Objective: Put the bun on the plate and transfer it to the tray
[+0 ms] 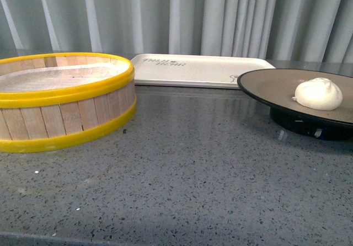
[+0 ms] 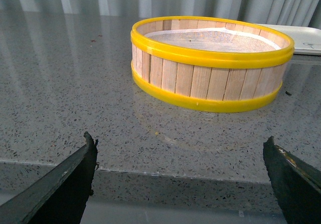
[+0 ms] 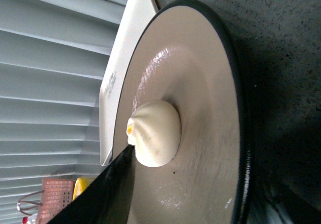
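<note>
Now, starting at your left, your left pincer is hanging by the near edge of the counter with its jaws spread wide and holding nothing, facing the steamer basket. That wooden, yellow-rimmed basket is sitting on the counter's left side, showing a white liner inside. Behind it and to its right, the cream tray is lying flat at the back of the counter. Further right, the plate is standing just in front of the tray's right corner, and the bun is sitting on it, near its middle. Your right pincer is showing both dark fingers, the tip of one reaching the bun's side and the other beyond the plate's rim; that pincer is standing open.
</note>
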{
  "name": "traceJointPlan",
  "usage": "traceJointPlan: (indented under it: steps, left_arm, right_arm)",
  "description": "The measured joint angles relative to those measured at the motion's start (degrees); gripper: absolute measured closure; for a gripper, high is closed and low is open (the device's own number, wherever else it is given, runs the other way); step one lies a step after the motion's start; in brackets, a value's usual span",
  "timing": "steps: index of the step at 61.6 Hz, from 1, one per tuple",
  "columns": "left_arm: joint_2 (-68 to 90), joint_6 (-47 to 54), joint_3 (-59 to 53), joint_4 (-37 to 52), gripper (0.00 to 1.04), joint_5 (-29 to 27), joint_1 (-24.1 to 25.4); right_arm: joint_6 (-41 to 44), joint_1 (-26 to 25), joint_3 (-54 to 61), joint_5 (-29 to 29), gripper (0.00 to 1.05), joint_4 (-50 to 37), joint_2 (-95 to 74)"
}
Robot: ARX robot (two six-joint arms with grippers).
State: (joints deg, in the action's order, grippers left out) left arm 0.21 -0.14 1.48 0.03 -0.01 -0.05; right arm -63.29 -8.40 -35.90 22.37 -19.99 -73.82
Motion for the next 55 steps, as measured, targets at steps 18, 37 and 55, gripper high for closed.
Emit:
traceJointPlan:
  steps: [18, 37, 55]
  left_arm:
    - [0.0, 0.0, 0.0, 0.0, 0.07, 0.0, 0.0]
    - [0.0, 0.0, 0.0, 0.0, 0.07, 0.0, 0.0]
    - [0.0, 0.0, 0.0, 0.0, 0.07, 0.0, 0.0]
  right_arm:
    - [-1.53, -0.85, 0.0, 0.68, 0.96, 0.07, 0.35]
    - [-1.86, -1.27, 0.04, 1.38, 1.02, -1.03, 0.98]
    - [-7.69, -0.96, 0.09, 1.77, 1.02, -13.27, 0.37]
